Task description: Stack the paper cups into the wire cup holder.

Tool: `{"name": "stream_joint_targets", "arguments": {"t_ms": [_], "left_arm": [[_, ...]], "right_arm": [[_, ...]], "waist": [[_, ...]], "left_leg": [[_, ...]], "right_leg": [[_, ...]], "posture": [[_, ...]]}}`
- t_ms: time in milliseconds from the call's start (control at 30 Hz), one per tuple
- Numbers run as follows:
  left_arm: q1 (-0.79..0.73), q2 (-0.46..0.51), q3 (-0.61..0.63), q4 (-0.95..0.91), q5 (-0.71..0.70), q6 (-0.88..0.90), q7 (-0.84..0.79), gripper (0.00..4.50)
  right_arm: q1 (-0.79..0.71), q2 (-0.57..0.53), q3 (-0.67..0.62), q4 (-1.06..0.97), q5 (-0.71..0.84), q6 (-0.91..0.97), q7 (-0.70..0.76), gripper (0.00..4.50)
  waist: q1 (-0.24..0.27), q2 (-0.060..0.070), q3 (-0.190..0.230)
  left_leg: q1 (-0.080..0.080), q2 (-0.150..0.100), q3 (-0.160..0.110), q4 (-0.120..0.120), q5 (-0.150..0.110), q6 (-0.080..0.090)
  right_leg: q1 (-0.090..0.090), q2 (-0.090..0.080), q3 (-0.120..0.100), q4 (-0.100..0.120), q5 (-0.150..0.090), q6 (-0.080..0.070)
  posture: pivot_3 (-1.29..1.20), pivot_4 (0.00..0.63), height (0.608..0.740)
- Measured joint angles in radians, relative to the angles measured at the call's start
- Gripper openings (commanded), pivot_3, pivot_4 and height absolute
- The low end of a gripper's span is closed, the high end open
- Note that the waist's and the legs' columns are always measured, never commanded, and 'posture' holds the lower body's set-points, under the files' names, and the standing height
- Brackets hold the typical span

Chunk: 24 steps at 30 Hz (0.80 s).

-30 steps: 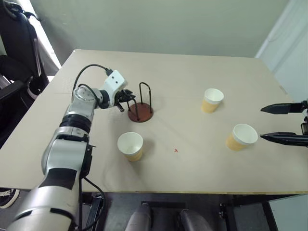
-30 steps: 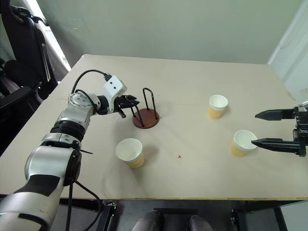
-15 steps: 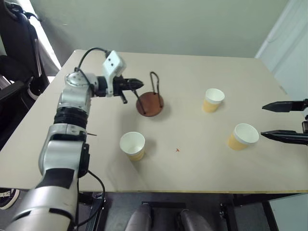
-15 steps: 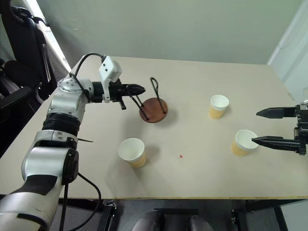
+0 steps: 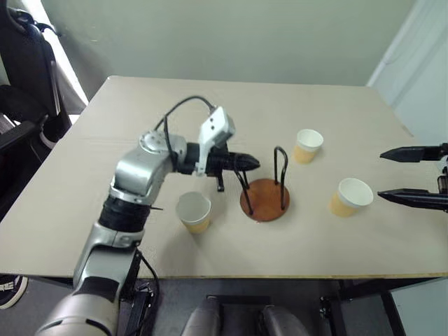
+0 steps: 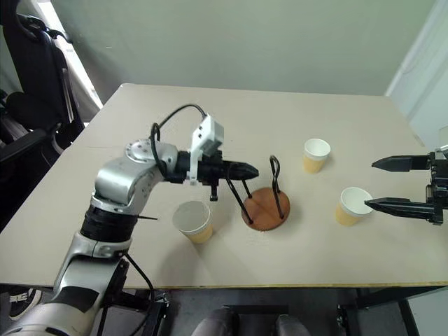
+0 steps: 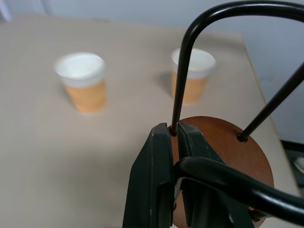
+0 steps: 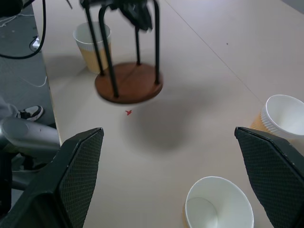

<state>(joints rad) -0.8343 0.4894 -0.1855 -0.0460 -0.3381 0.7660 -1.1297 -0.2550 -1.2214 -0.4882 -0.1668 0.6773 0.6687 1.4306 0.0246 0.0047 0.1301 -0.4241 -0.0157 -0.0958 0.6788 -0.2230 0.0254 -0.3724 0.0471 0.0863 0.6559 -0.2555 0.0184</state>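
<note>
In the left eye view, my left gripper (image 5: 250,164) pinches a black wire loop of the reddish-brown wooden-disc cup holder (image 5: 265,199), hanging at frame centre, seemingly clear of the beige table (image 5: 140,105). One ribbed tan paper cup (image 5: 194,212) stands just left of it. My right gripper (image 5: 413,176), spread wide and empty at the right edge, is nearest the other two cups (image 5: 350,197), (image 5: 308,145). The left wrist view shows my fingertips (image 7: 164,137) clamped on the wire. In the right wrist view, white-rimmed cups sit lower right.

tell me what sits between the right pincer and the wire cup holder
Two paper cups, standing upright on the table between the open right pincer and the wire cup holder, seen in both eye views.
</note>
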Motion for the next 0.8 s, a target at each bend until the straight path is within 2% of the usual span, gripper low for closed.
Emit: {"name": "stream_joint_targets", "arguments": {"t_ms": [133, 533, 667, 800], "left_arm": [[0.055, 0.019, -0.08, -0.026, 0.046, -0.047, 0.019, 0.01], [0.113, 0.039, -0.14, -0.054, 0.068, -0.085, 0.036, 0.01], [0.112, 0.028, -0.152, -0.045, 0.086, -0.088, 0.05, 1.1], [0.112, 0.021, -0.167, -0.023, 0.109, -0.113, 0.056, 2.54]], "right_arm": [[0.012, 0.0, 0.0, -0.002, 0.005, 0.0, 0.001, 4.5], [0.054, 0.0, -0.021, -0.04, 0.024, 0.008, -0.001, 4.5], [0.054, 0.0, -0.022, -0.043, 0.028, 0.013, -0.01, 4.5], [0.051, 0.0, -0.022, -0.042, 0.028, 0.013, -0.016, 4.5]], "waist": [[0.0, 0.0, 0.0], [0.0, 0.0, 0.0], [0.0, 0.0, 0.0], [0.0, 0.0, 0.0]], "left_leg": [[0.002, 0.0, 0.0, 0.0, -0.003, 0.004], [0.001, 0.0, 0.0, -0.001, -0.004, 0.004], [0.001, 0.0, 0.0, -0.001, -0.005, 0.005], [0.001, 0.0, 0.0, -0.001, -0.006, 0.005]], "right_leg": [[0.001, 0.0, 0.0, 0.0, 0.0, 0.0], [0.002, 0.0, 0.0, -0.001, 0.0, -0.001], [0.001, 0.0, 0.0, -0.001, 0.0, -0.001], [0.001, 0.0, 0.0, -0.001, 0.0, -0.001]], "posture": [[0.0, 0.15, 0.74], [0.0, 0.15, 0.74], [0.0, 0.15, 0.74], [0.0, 0.15, 0.74]]}}
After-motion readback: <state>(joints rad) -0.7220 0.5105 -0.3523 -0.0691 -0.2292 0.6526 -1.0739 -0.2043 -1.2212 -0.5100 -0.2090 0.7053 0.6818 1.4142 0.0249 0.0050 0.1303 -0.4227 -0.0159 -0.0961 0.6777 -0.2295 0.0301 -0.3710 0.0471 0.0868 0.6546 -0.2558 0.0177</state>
